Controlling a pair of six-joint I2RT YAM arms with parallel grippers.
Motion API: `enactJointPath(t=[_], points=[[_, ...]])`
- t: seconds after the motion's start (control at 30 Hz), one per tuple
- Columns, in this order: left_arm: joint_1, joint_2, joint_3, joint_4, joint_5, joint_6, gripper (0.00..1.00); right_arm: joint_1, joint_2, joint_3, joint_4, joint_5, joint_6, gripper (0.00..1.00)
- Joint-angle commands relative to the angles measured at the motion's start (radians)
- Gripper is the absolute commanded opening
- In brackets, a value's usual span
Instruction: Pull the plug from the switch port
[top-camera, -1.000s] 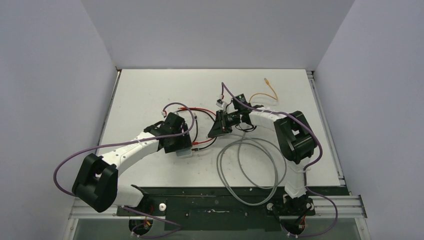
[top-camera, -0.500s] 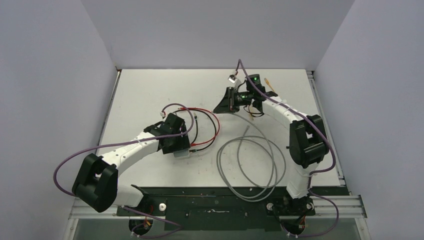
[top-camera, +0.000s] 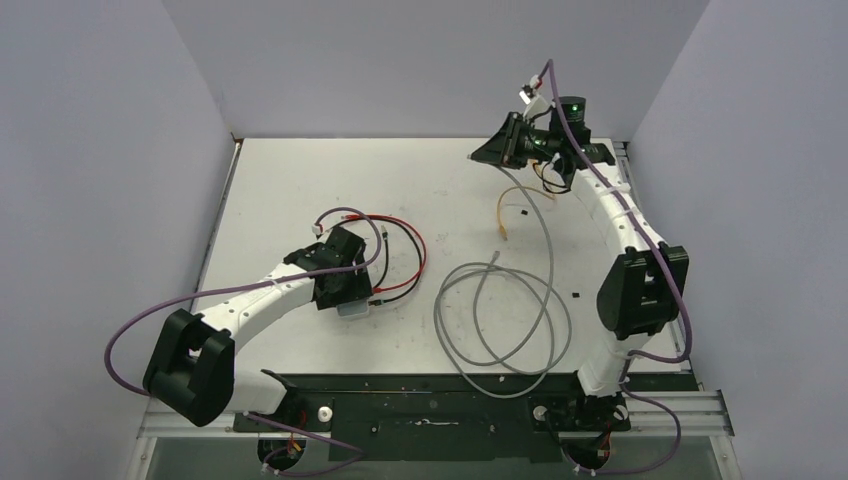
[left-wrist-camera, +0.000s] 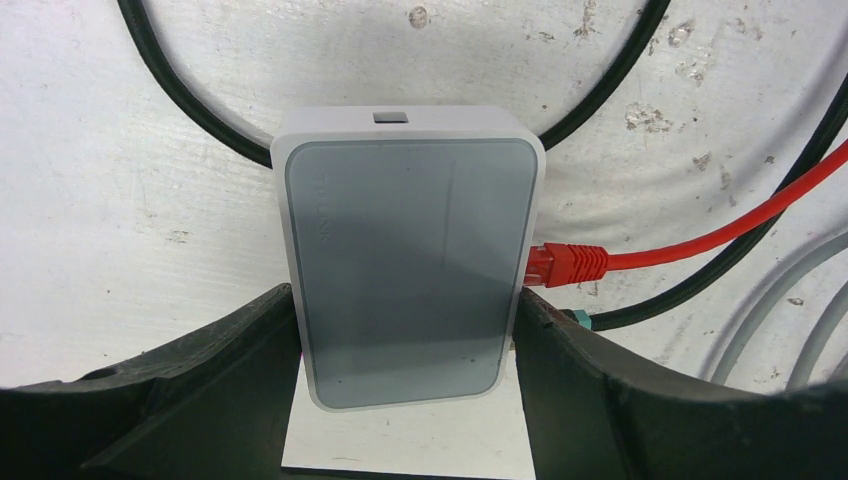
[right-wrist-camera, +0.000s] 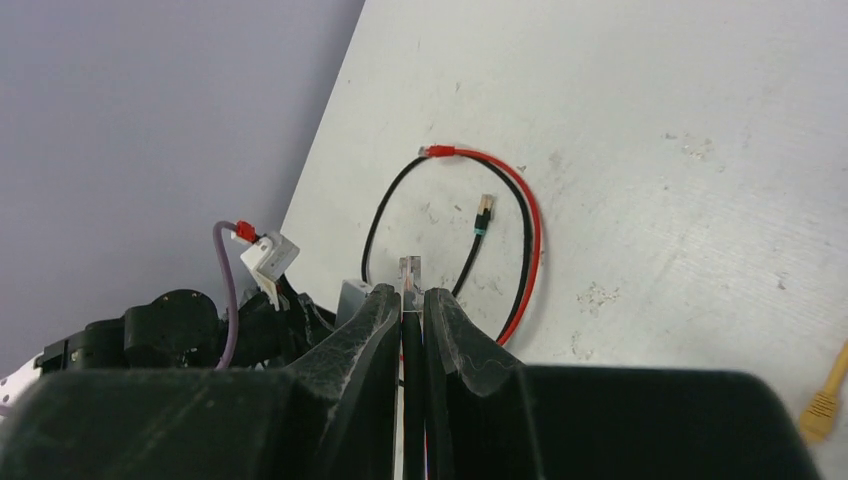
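Because the switch (left-wrist-camera: 410, 230) looks light and slick, the left gripper (left-wrist-camera: 405, 320) clamps its long sides mid-frame, a red plug (left-wrist-camera: 565, 264) seated at its right. At the overhead view's upper right, the right gripper (top-camera: 477, 157) is pinched shut on a small, rigid clear plug (right-wrist-camera: 410, 268).

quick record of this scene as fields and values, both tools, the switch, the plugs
left tool: shut on the switch, one finger at each side
switch: lying flat on the table
red plug: seated in the switch's side port
right tool: raised near the table's far edge, shut on a clear plug
clear plug: away from the switch, tip showing past the fingers
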Motion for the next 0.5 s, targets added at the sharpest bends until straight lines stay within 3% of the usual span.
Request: enactJointPath(t=[0.0, 0.47], points=[[0.009, -0.036, 0.039, 0.0, -0.03, -0.013, 0.0, -0.061, -0.095, 0.084, -0.009, 0.053, -0.011, 0.05], [0.01, -0.04, 0.042, -0.009, -0.024, -0.013, 0.0, -0.217, -0.04, 0.446, -0.037, 0.152, 0.024, 0.05]])
